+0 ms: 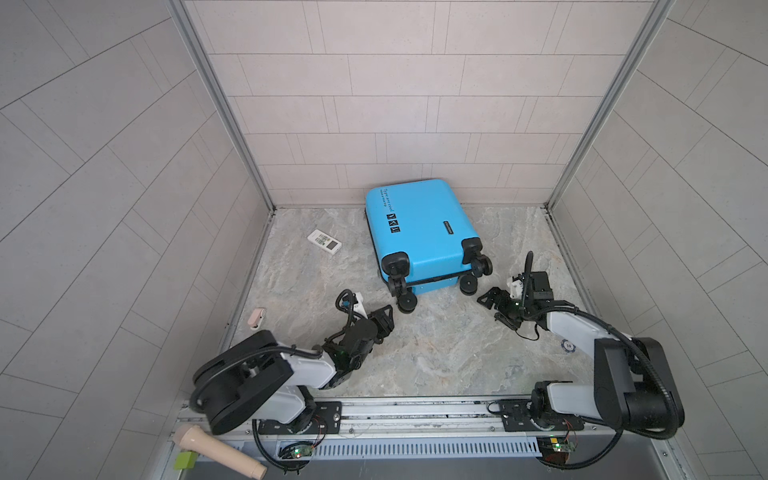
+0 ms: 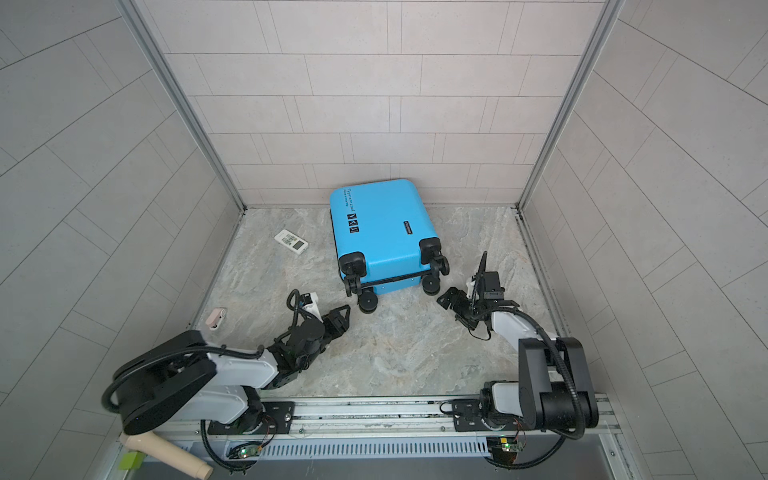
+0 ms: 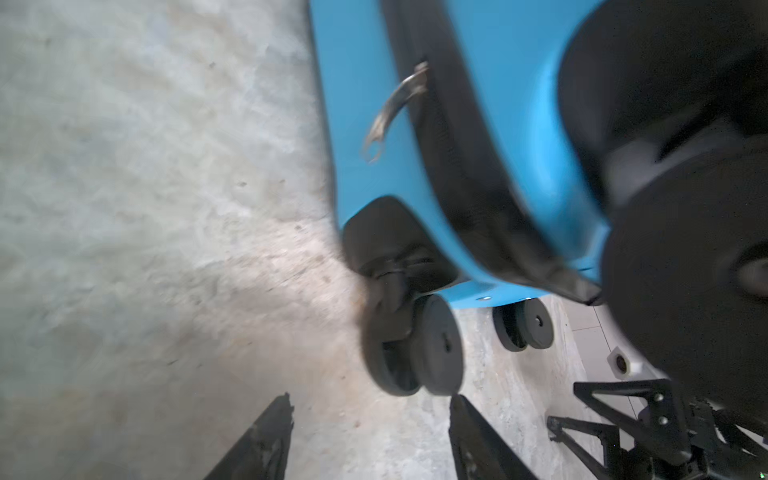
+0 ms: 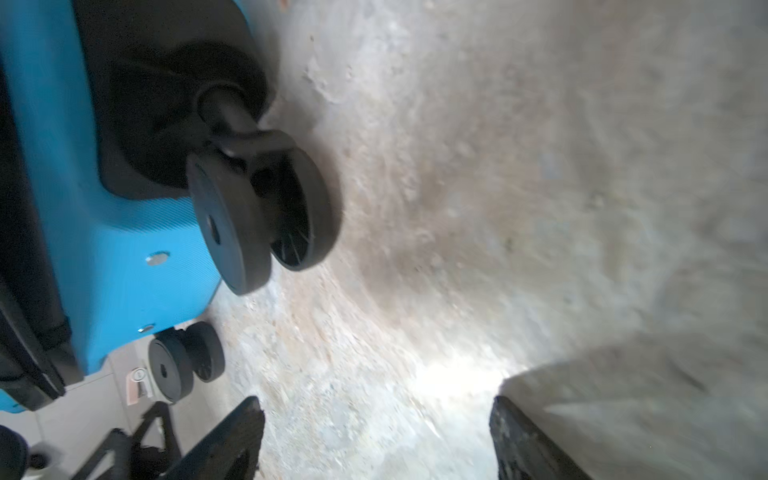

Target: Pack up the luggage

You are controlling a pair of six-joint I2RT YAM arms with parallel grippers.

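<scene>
Marbled worktop (image 1: 436,357) inside tiled walls (image 1: 374,124). Holds the closed luggage (image 1: 419,224) flat at back centre, long axis back to front, wheels (image 1: 406,305) at the front end. Left jaws wide, empty, just off one wheel corner; right jaws likewise, equally near.

Pale tiled walls (image 1: 395,104), metal corner posts (image 1: 220,97), marbled grey stone floor (image 1: 436,353), even light

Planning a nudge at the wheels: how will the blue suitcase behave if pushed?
The suitcase lies flat on its broad side, so it likely slides, not rolls or tips. It looks stiff and smooth, possibly slippery.
</scene>
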